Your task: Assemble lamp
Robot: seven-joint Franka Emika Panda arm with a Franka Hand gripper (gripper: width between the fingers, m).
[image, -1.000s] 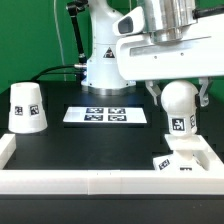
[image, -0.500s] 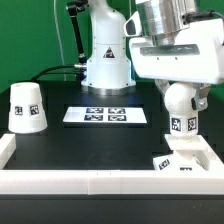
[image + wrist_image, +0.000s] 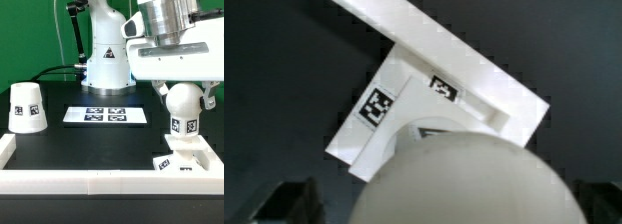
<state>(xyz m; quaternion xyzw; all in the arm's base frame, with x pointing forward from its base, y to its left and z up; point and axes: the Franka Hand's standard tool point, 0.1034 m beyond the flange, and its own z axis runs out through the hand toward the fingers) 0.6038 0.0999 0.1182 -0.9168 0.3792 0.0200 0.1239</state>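
Note:
My gripper (image 3: 183, 97) is open around the round-topped white bulb (image 3: 181, 108), which stands upright on the flat square base block (image 3: 183, 160) at the exterior view's right, in the front corner. In the wrist view the bulb (image 3: 464, 180) fills the foreground between my dark fingers (image 3: 285, 200), with the tagged base (image 3: 416, 105) beneath it. The cup-shaped shade (image 3: 26, 106) stands mouth down at the exterior view's left, far from the gripper.
The marker board (image 3: 106, 115) lies flat on the black table's middle. A low white wall (image 3: 90, 183) runs along the front and sides. The white robot pedestal (image 3: 105, 60) stands at the back.
The wrist has turned about its vertical axis with the bulb between its fingers. The bulb stays over the base, shifted very slightly to the right.

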